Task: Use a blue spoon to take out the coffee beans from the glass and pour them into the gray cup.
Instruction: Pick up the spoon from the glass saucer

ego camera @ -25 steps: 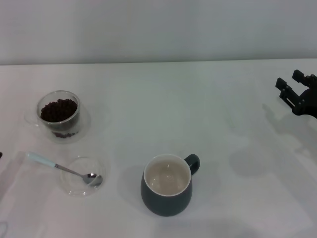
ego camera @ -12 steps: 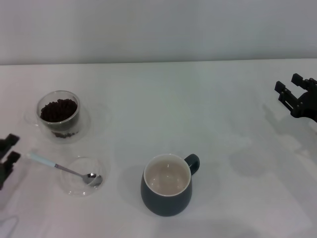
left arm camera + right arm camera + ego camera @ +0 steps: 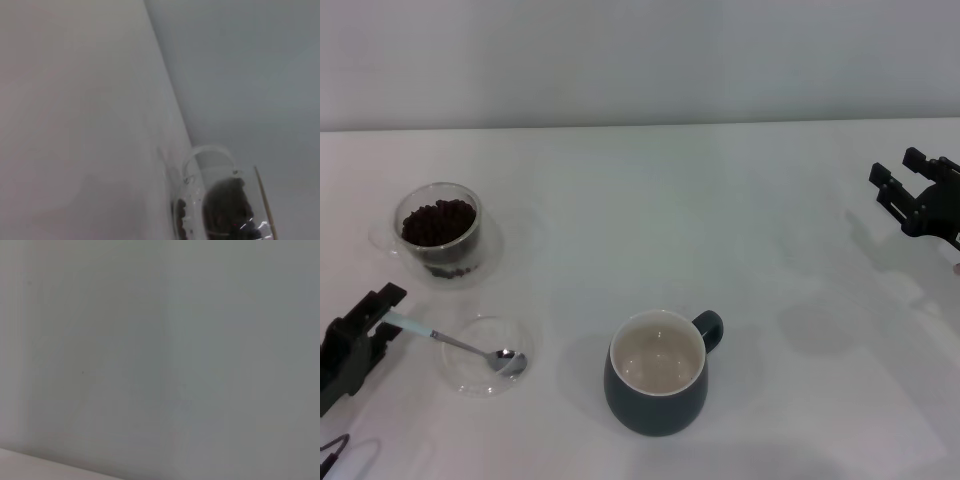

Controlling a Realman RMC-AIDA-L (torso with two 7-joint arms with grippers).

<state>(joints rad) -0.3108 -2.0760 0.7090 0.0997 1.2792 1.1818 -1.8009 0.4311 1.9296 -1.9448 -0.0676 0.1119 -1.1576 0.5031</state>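
Note:
The blue spoon lies with its metal bowl in a shallow clear dish and its pale handle pointing left. My left gripper is open at the handle's end, one finger on each side of it, not closed on it. The glass with the coffee beans stands behind the spoon. It also shows in the left wrist view, glass and dark coffee beans. The gray cup stands at front centre, cream inside, with nothing in it. My right gripper hangs open at the far right.
The white table stretches between the glass and the right gripper. A pale wall rises behind the table's far edge. The right wrist view shows only a blank pale surface.
My left gripper has come in from the left edge, forward and to the right, up to the spoon handle's end. My right gripper has hardly moved.

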